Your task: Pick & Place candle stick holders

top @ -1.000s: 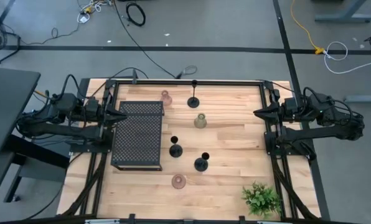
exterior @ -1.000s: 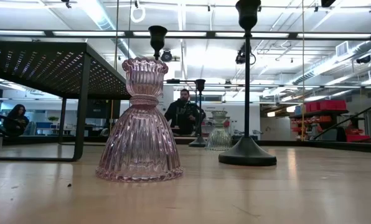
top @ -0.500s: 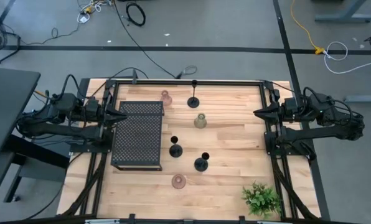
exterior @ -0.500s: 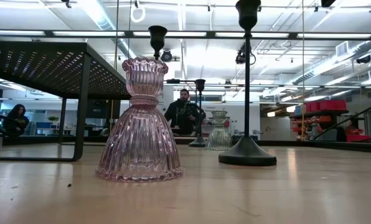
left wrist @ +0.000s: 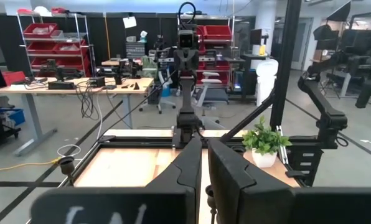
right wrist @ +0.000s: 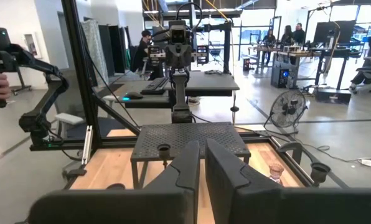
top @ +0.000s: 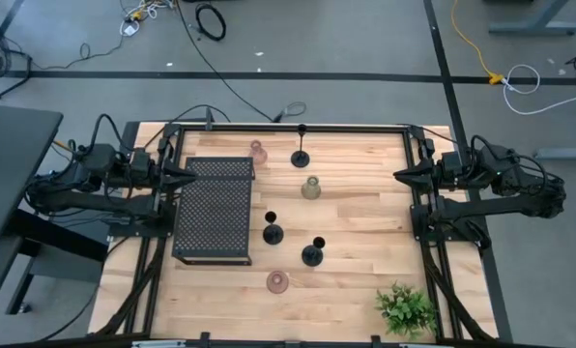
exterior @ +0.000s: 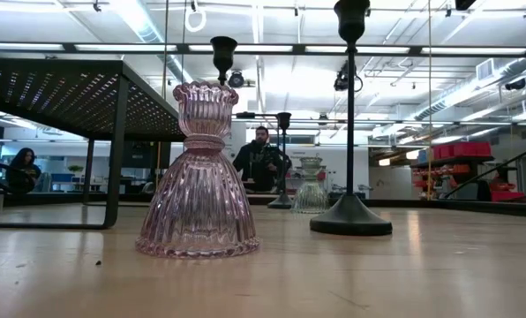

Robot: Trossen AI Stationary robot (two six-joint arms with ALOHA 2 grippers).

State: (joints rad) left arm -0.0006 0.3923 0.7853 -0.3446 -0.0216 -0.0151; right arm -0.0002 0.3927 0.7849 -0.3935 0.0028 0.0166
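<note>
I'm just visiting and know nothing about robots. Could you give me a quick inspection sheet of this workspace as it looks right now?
Surface: wooden table, inside a black frame.
Job's things: six candle stick holders, all standing on the wood: three black holders, two pink glass holders, one pale green glass holder.
Clutter: perforated black stand; potted plant.
Grippers: left gripper and right gripper shut, empty, parked at the table's sides.
Cables: loose cables on the floor.
Surroundings: people, desks, red bins.

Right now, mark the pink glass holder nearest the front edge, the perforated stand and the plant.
pink glass holder [top: 277, 281], high view, on its round top.
perforated stand [top: 214, 215], high view, middle of its perforated top.
plant [top: 405, 308], high view, on its leaves.
</note>
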